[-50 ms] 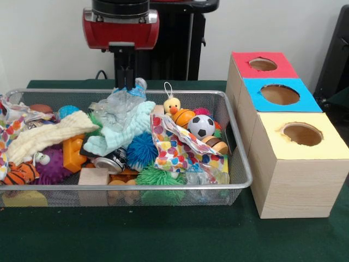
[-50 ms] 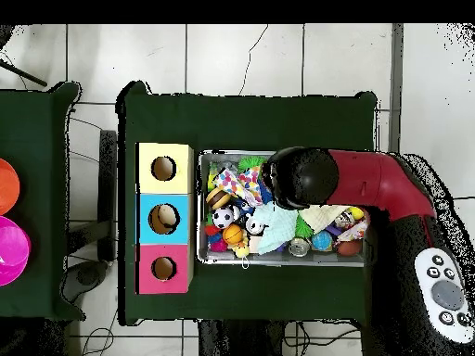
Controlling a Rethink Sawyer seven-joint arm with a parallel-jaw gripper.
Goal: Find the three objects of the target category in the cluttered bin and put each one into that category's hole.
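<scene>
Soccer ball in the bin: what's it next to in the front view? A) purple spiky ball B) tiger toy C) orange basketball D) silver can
C. The soccer ball sits right beside the orange basketball near the bin's box-side end; the can, purple spiky ball and tiger toy lie well toward the other end.

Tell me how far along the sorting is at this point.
Early, it seems. Something pale already lies inside the blue box's hole; the red hole and yellow hole look empty. The gripper hangs over the basket, its grasp unclear. The soccer ball and other toys remain inside.
</scene>
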